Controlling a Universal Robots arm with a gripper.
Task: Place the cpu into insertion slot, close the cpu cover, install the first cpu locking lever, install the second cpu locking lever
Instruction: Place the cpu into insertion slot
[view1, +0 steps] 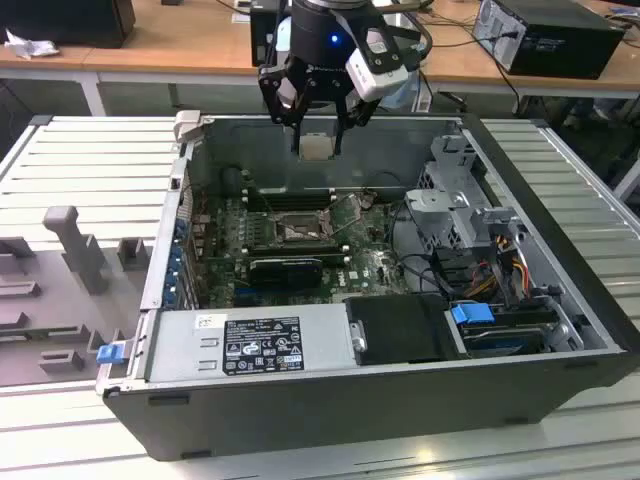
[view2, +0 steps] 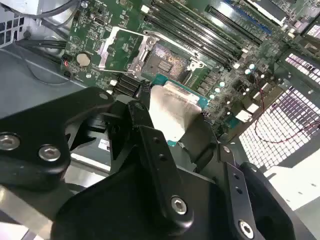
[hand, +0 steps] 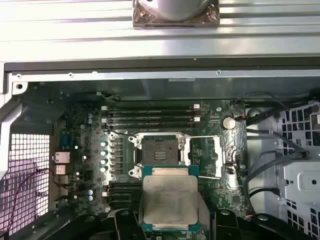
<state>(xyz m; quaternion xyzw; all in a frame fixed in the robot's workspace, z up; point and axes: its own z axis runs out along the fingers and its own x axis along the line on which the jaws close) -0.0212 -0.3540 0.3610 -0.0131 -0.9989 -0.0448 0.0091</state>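
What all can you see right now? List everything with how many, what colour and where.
cpu: one, silver-grey top, held above the open case, over the motherboard
insertion slot: one, dark, empty, mid-motherboard
cpu cover: one, silvery frame, swung open beside the slot
motherboard: one, green, on the case floor
memory slots: several, black, in a row next to the slot
computer case: one, dark grey, open, on the table
power supply: one, silver with a label, at the case's near edge
drive cage: one, grey, at the exterior view's right
blue tabs: two, one at the case's near left corner, one right of the middle of the near side
table: one, slatted silver metal
claw: one, black, shut on the cpu
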